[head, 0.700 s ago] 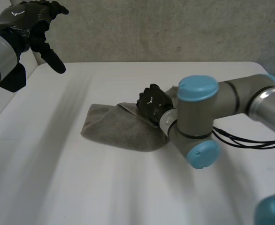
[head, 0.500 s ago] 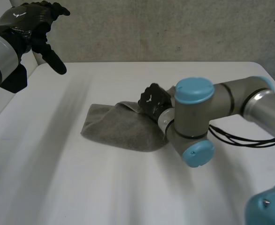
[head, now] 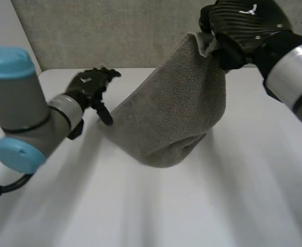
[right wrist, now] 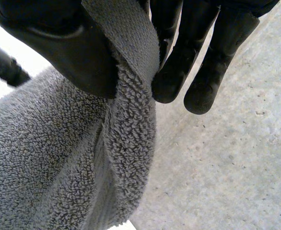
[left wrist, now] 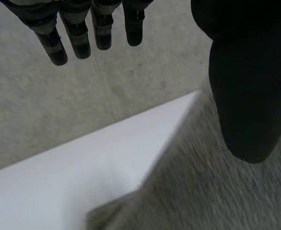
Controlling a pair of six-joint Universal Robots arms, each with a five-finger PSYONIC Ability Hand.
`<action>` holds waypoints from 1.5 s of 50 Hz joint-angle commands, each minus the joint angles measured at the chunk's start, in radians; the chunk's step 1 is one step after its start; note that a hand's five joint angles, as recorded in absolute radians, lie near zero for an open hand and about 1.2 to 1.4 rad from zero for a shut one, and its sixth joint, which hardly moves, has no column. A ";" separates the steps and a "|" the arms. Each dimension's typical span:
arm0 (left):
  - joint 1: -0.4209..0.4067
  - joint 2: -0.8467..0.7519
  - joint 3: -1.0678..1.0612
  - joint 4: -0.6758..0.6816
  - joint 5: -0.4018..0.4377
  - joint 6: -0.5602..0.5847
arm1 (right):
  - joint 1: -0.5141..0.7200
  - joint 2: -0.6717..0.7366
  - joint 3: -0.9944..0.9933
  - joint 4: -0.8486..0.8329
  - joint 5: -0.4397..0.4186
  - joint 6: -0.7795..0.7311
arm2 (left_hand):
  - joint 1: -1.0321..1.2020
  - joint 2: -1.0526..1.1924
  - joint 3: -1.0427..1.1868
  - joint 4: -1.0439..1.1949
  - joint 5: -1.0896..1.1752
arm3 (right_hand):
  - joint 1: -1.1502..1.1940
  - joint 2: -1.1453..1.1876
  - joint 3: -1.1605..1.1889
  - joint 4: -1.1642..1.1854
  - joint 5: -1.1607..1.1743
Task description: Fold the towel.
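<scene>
High at the far right, the right hand [head: 244, 25] pinches the upper end of the towel [head: 171, 118], whose lower bulk rests bunched on the table [head: 218, 206]. The left hand [head: 89, 85], fingers straight, holds nothing just beside its left edge. No fold appears made yet.

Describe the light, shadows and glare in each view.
Head view: soft, even light, no glare on the white table; the grey terry towel, pinched by the right robot hand, is darkest along its lower fold. Right wrist view: the towel's loops are evenly lit. Left wrist view: the left robot hand, open, shows as dark shapes against the grey wall and towel.
</scene>
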 commanded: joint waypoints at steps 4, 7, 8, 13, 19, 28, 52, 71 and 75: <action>-0.017 -0.109 -0.038 0.023 0.138 0.004 | -0.092 -0.105 0.127 0.015 -0.043 -0.011 | 0.035 0.037 0.038 0.039 0.012 | 0.073 0.080 0.058 0.057 0.065; -0.017 -0.121 -0.041 -0.022 0.238 0.004 | -0.110 -0.108 0.153 0.015 -0.043 -0.009 | 0.038 0.040 0.041 0.042 0.015 | 0.073 0.080 0.058 0.057 0.065; -0.015 -0.126 -0.039 -0.026 0.261 0.004 | -0.112 -0.108 0.166 0.014 -0.045 -0.009 | 0.041 0.043 0.044 0.045 0.018 | 0.073 0.080 0.058 0.057 0.065; -0.014 -0.153 -0.027 -0.020 0.275 0.002 | -0.110 -0.111 0.198 0.010 -0.043 -0.011 | 0.156 0.157 0.159 0.160 0.132 | 0.073 0.080 0.058 0.057 0.065; -0.017 -0.260 -0.003 0.027 0.275 0.005 | -0.118 -0.125 0.209 0.012 -0.060 -0.011 | 0.488 0.489 0.490 0.491 0.464 | 0.073 0.080 0.058 0.057 0.065; -0.017 -0.330 0.051 0.164 0.243 0.004 | -0.125 -0.132 0.216 0.017 -0.068 -0.009 | 0.180 0.181 0.183 0.184 0.157 | 0.073 0.080 0.058 0.057 0.065; -0.014 -0.451 0.327 -0.006 0.255 0.102 | -0.148 -0.160 0.252 -0.049 -0.126 -0.005 | 0.300 0.301 0.303 0.304 0.276 | 0.073 0.080 0.058 0.057 0.065; -0.015 -0.480 0.465 -0.072 0.238 0.126 | -0.202 -0.161 0.193 -0.078 -0.144 0.046 | 1.107 1.108 1.110 1.111 1.083 | 0.073 0.080 0.058 0.057 0.065; -0.014 -0.488 0.527 -0.062 0.191 0.128 | -0.219 -0.151 0.183 -0.080 -0.158 0.049 | 1.218 1.220 1.221 1.222 1.195 | 0.073 0.080 0.058 0.057 0.065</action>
